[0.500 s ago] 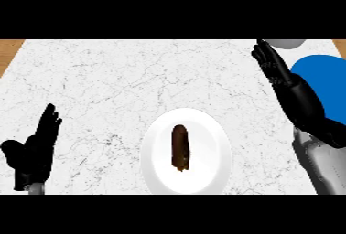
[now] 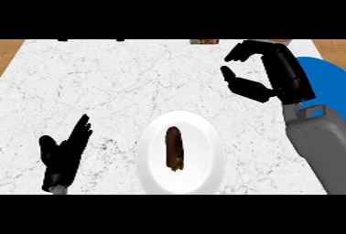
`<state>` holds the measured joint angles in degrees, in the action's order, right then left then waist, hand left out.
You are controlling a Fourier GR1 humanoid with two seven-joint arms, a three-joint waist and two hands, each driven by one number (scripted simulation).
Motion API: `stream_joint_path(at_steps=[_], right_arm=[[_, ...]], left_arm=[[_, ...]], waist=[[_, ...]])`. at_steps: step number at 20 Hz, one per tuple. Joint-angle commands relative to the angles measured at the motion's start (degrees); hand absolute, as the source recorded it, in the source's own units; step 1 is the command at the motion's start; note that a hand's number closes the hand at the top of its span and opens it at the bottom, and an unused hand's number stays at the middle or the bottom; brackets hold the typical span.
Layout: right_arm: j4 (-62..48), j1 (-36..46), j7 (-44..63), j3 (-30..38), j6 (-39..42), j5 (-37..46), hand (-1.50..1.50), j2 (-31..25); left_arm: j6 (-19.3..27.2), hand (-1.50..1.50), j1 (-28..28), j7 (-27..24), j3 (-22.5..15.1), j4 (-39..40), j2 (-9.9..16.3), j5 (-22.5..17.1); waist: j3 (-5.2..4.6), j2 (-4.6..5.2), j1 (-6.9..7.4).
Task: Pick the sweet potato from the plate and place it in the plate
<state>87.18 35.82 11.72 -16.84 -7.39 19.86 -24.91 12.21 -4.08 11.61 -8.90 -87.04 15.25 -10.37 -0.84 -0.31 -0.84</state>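
Observation:
A brown sweet potato (image 2: 174, 148) lies lengthwise in the middle of a white plate (image 2: 150, 153) near the counter's front edge. A blue plate (image 2: 331, 77) sits at the right edge, partly hidden behind my right forearm. My right hand (image 2: 283, 73) hovers above and to the right of the white plate, well apart from the sweet potato. Its fingers and thumb are curved into a wide C with nothing between them. My left hand (image 2: 61, 157) rests open at the lower left, fingers up, to the left of the white plate.
The white marble counter (image 2: 101, 82) stretches across the view with wooden strips at its far corners. A small red and white object (image 2: 204, 41) sits at the back edge.
My right hand has swung left and down from over the blue plate, and its straight fingers have bent into a C. The left hand has moved right, toward the plate; the plate and the sweet potato stay put.

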Motion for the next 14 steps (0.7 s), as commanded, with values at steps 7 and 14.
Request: stream_joint_path(at_steps=[7, 14], right_arm=[[13.9, -2.6, 24.5, -13.4, -5.7, 26.4, -1.5, 10.2], [15.3, 3.8, 40.4, -17.7, 19.5, 23.5, -1.5, 10.4]], left_arm=[[-2.0, 0.0, 4.6, 2.7, -1.5, 2.8, -3.6, -0.8], [-3.2, 0.0, 2.2, -0.4, -2.2, 4.3, -4.7, -0.6]], waist=[[0.8, 0.06, 0.31], [0.63, -0.26, 0.2]])
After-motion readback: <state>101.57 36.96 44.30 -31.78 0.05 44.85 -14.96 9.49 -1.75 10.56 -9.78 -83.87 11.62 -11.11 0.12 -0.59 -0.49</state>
